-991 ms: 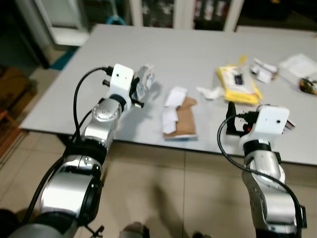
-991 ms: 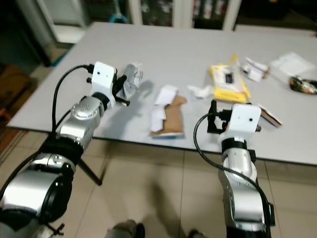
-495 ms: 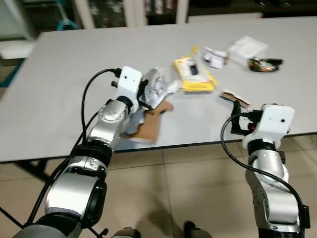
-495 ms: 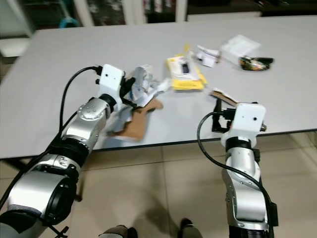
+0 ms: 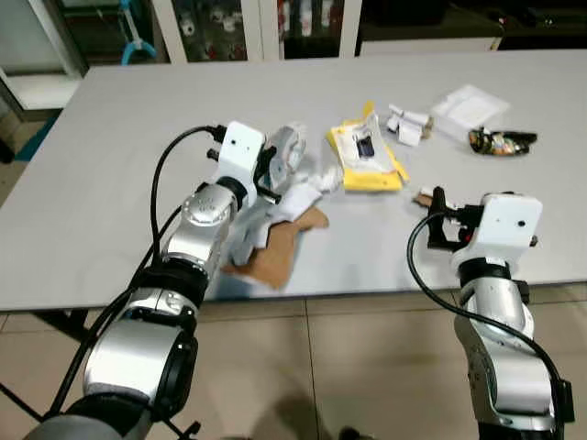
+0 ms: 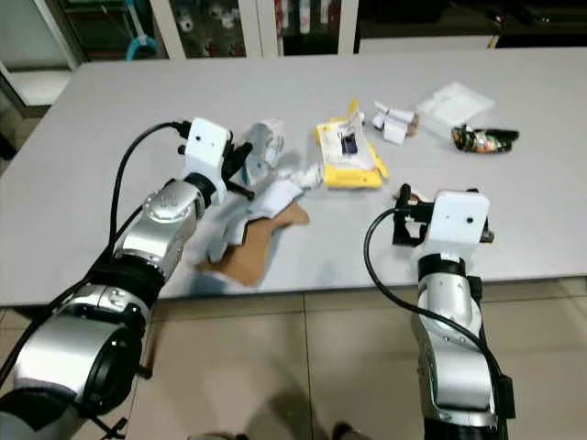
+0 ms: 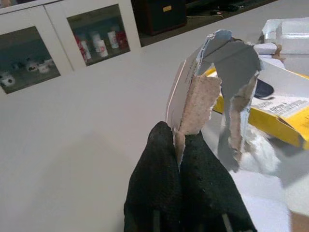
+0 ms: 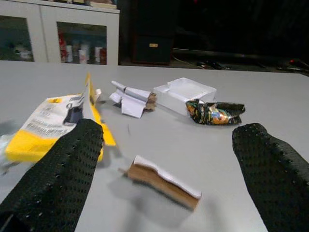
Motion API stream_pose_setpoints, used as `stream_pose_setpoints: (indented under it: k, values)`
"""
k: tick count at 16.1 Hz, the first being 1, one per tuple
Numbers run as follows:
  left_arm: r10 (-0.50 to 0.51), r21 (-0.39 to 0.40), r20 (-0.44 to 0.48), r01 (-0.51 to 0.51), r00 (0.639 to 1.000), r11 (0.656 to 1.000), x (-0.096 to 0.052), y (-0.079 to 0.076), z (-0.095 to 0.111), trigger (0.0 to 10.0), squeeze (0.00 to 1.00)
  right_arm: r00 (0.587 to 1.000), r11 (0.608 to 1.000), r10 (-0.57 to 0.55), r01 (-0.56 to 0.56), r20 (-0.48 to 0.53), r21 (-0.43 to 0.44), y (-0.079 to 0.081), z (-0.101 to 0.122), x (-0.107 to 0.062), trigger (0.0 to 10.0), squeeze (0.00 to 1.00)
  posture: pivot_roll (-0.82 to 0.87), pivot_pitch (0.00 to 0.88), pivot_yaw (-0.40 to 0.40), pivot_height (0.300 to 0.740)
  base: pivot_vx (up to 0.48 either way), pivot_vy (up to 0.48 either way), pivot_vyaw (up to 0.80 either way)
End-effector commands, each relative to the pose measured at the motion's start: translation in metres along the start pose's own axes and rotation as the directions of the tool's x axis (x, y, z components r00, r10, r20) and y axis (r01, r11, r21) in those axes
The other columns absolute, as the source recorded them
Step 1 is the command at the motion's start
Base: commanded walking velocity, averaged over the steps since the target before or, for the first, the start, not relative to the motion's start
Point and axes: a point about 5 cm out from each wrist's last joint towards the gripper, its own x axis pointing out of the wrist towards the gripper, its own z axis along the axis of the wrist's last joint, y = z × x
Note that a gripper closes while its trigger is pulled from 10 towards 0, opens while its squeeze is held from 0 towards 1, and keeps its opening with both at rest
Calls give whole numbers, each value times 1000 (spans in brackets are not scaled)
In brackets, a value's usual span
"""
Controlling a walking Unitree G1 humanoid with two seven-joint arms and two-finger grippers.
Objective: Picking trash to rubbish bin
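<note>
left gripper (image 7: 179, 145) clenched on torn cardboard scrap (image 7: 219, 77), frame centre | right gripper (image 8: 169, 179) released, hovering over brown scrap (image 8: 161, 180) | yellow packet (image 5: 365, 158) upper centre

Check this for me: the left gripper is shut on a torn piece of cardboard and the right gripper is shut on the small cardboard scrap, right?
Not quite. The right gripper is open, its fingers apart on either side of the small cardboard scrap lying on the table, as the right wrist view shows. The left gripper is indeed shut on the torn piece of cardboard.
</note>
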Motion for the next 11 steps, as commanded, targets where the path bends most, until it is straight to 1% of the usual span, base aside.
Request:
stream_pose_setpoints:
  k: [1,8,11]
  values:
    - [-1,5,5,1,1000,1000,0,4,3,10000,0,1000,1000,-4,5,11,-18,1,2,0,10000,0,190,130,49,740,480,0,0]
    - [7,20,8,-7,1000,1000,0,6,5,10000,0,1000,997,5,-3,21,-77,3,2,2,10000,0,193,127,48,740,480,0,0]
    - [31,5,23,-31,999,999,0,8,6,10000,0,1000,992,17,-17,1,-122,5,-1,4,10000,0,200,126,46,740,0,0,0]
